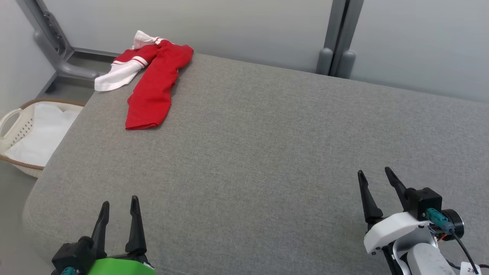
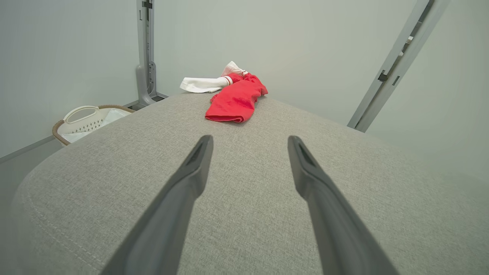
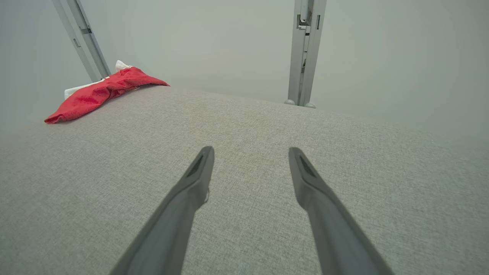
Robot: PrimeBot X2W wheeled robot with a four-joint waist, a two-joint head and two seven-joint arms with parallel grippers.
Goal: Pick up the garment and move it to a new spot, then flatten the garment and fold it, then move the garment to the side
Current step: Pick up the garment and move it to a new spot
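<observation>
A red garment point(image 1: 154, 82) with white sleeves and trim lies crumpled at the far left corner of the grey upholstered surface point(image 1: 267, 152). The left wrist view has the garment point(image 2: 237, 100) straight ahead and far off, and in the right wrist view the garment point(image 3: 103, 91) is at the far left. My left gripper point(image 1: 119, 204) rests low at the near left edge, open and empty. At the near right, my right gripper point(image 1: 376, 174) also stands open with nothing between its fingers. Both are far from the garment.
A white laundry basket point(image 1: 23, 131) with a brown rim and white cloth inside sits on the floor left of the surface. Pale walls with grey metal posts point(image 1: 338, 38) stand right behind the far edge. A grey bracket point(image 1: 57, 49) runs along the back left corner.
</observation>
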